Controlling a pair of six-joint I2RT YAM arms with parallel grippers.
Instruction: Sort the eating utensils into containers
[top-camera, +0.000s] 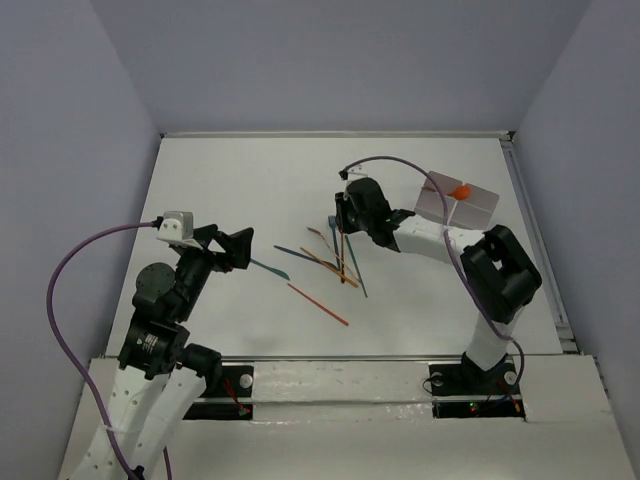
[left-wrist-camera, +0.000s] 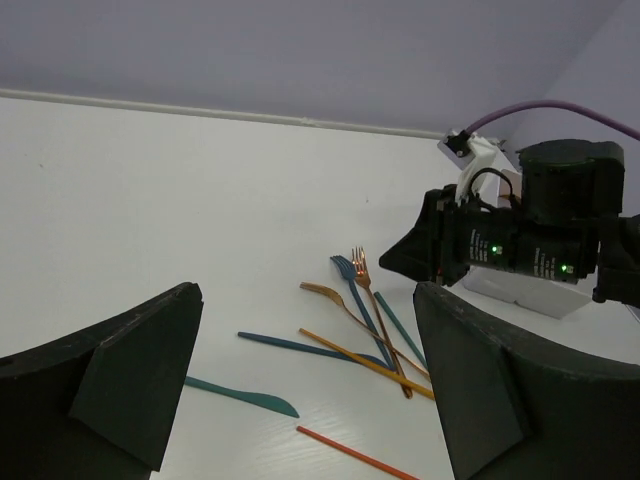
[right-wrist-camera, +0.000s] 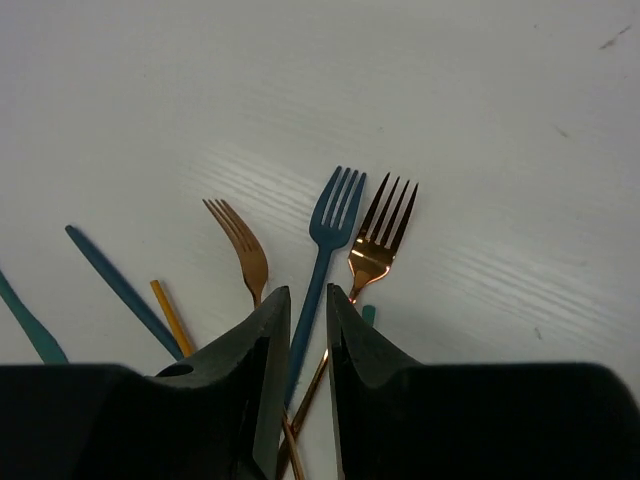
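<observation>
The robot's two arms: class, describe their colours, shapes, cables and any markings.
Both arms have white links and bulky black joints. The left arm carries a grey wrist camera fed by a looping purple cable; the right arm trails its own purple cable. The left end effector and right end effector each have two black wedge-shaped fingers. Green lights show on the right wrist.

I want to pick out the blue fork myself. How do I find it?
Look at the white table, at the pile of utensils in its middle, under the right end effector. Three forks fan out there side by side. The blue fork is the middle one, between two copper forks.
</observation>
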